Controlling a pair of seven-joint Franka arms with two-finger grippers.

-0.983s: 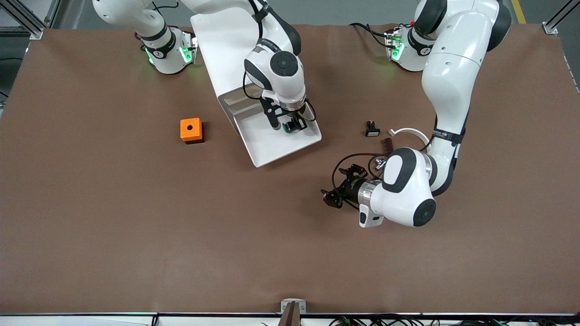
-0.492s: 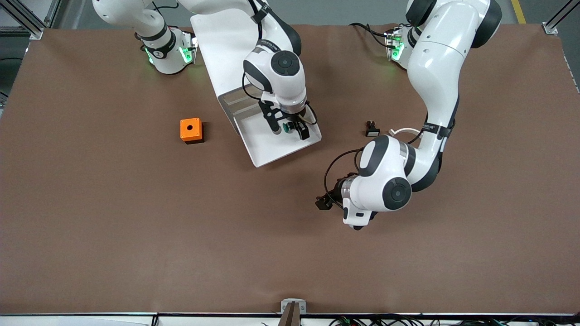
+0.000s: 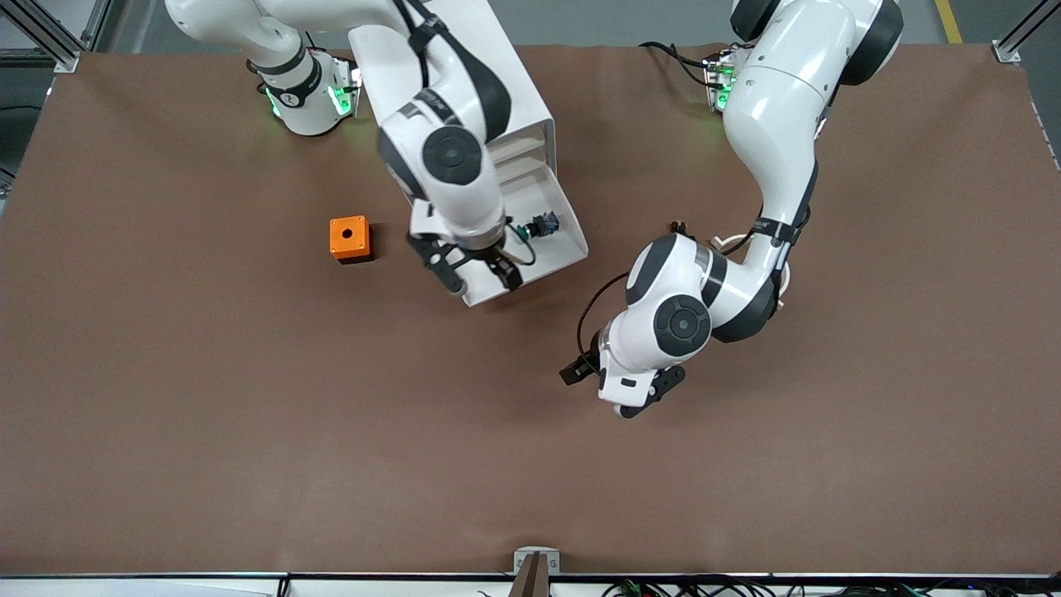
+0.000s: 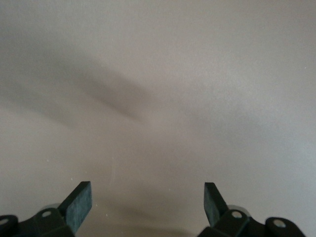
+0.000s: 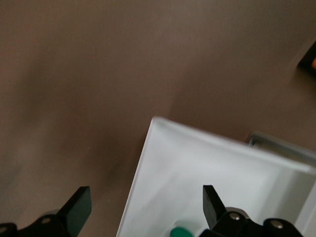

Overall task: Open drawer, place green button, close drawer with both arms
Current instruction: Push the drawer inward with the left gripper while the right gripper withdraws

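Note:
The bottom drawer (image 3: pixel 569 245) stands pulled out of the white cabinet (image 3: pixel 518 99). The green-capped button (image 3: pixel 539 225) lies on its side inside the drawer. My right gripper (image 3: pixel 478 279) is open and empty over the drawer's front edge. In the right wrist view its gripper (image 5: pixel 145 198) straddles the drawer's front corner (image 5: pixel 197 168), and the button's green cap (image 5: pixel 181 231) shows low in the frame. My left gripper (image 3: pixel 580 365) is open and empty over bare table, nearer the camera than the drawer. The left wrist view shows its gripper (image 4: pixel 146 195) over brown mat only.
An orange cube with a hole (image 3: pixel 349 239) sits beside the drawer toward the right arm's end; its corner shows in the right wrist view (image 5: pixel 311 61). A black switch (image 3: pixel 680 225) and a white ring (image 3: pixel 728 240) lie partly hidden by the left arm.
My right gripper let go of the button, which now lies in the drawer, and moved to the drawer's front edge. The left arm swung, carrying its gripper slightly toward the right arm's end.

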